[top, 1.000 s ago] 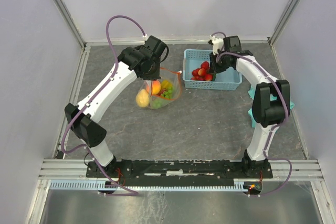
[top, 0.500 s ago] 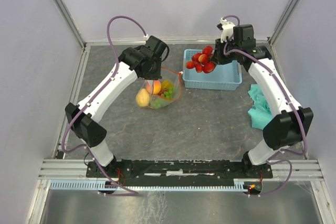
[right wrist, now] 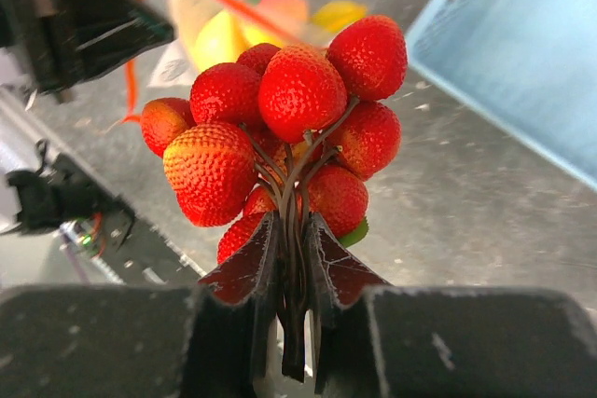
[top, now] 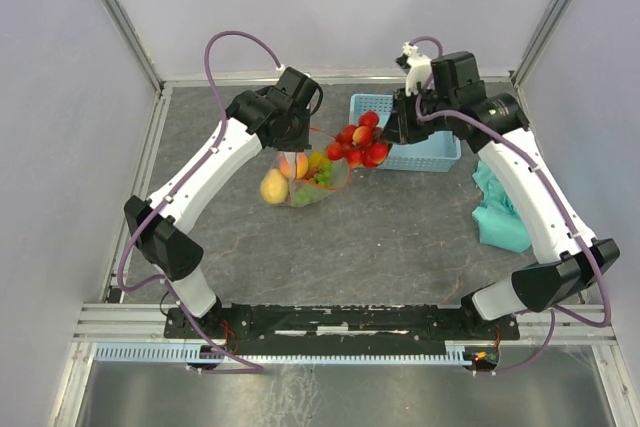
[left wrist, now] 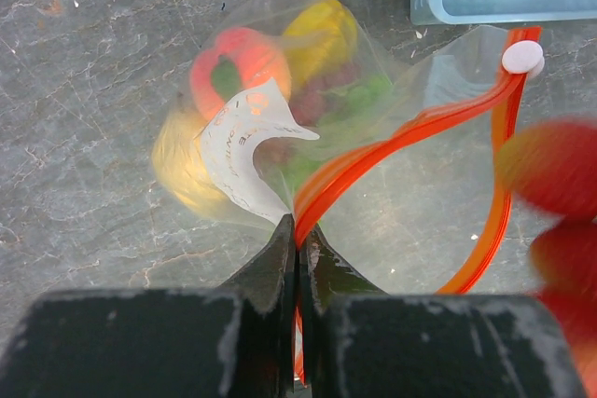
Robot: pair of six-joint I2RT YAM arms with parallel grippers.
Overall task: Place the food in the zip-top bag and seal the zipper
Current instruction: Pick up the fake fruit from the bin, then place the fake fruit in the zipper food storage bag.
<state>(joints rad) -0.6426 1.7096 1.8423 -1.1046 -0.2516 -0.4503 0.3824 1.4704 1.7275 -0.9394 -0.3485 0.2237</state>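
Your right gripper (right wrist: 291,230) is clenched on the thin dark stems of the strawberry bunch (right wrist: 289,109), with the berries fanning out past the fingertips. It carries the bunch above the table (top: 380,237), between the light-blue basket (top: 432,155) near the far edge and the mouth of the zip-top bag (left wrist: 392,221), just beside that mouth. The cluster looks light and hard, but it hangs from a few slim stems, so expect it to swing or twist in the jaws. The stems are the right place to grip, since the rounded berries would likely slip. It is also wide compared with the opening. Your left gripper (left wrist: 298,230) is pinched shut on the red-orange zipper (left wrist: 410,132), lifting one spot of the strip so the mouth loops open. The bag is thin, crinkly film: soft, slippery, and likely to fold shut if that pinch slackens. The fruit inside (top: 295,177) weighs down its bottom, left of centre toward the far edge. For sealing, take the small white slider (left wrist: 521,56) at the strip's end.
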